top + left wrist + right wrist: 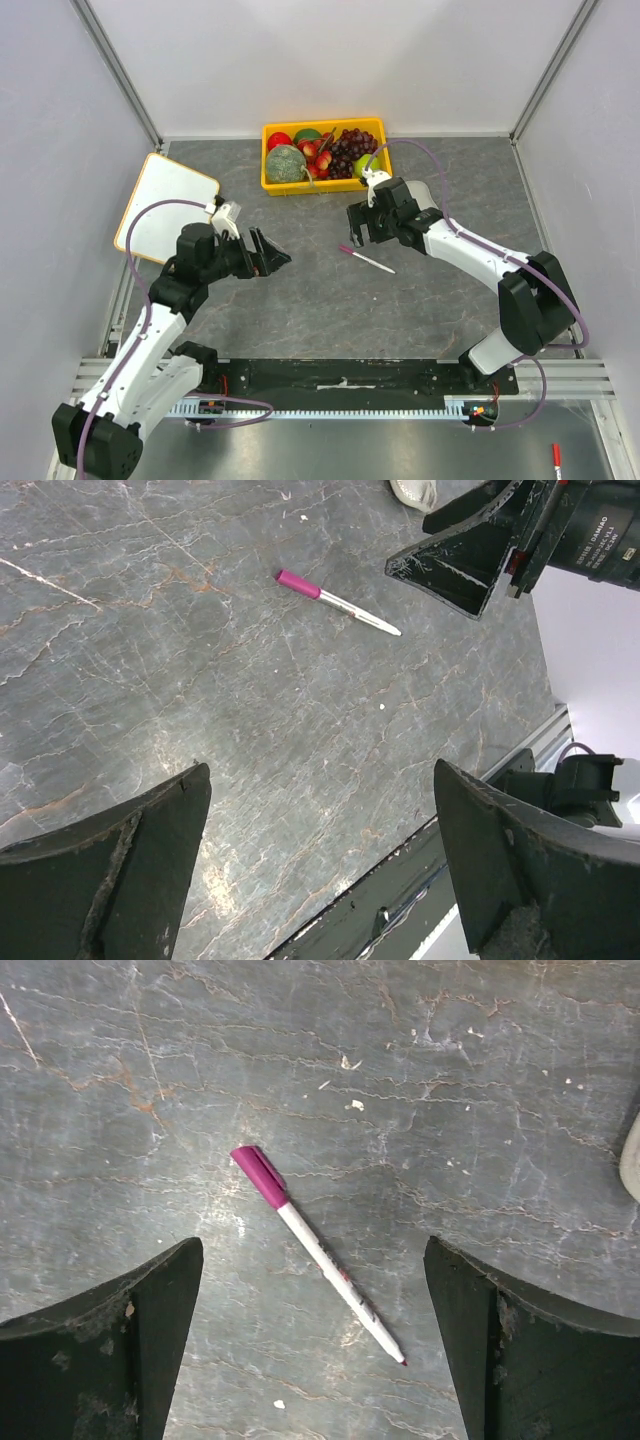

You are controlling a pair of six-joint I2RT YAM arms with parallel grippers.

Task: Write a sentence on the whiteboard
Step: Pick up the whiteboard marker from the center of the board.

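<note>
The whiteboard point(165, 205) lies at the far left of the table, white with a yellow-orange rim, and shows no writing. A white marker with a magenta cap on its back end point(366, 259) lies uncapped on the grey table; it also shows in the left wrist view point(337, 602) and the right wrist view point(316, 1250). My right gripper point(362, 233) is open, well above the table, with the marker lying below and beyond its fingertips point(120, 1350). My left gripper point(272, 255) is open and empty, right of the whiteboard and left of the marker.
A yellow fruit tray point(378, 127) with grapes, a melon and other fruit stands at the back. A red pen point(556, 457) lies off the table at the near right. Grey walls bound the table on three sides.
</note>
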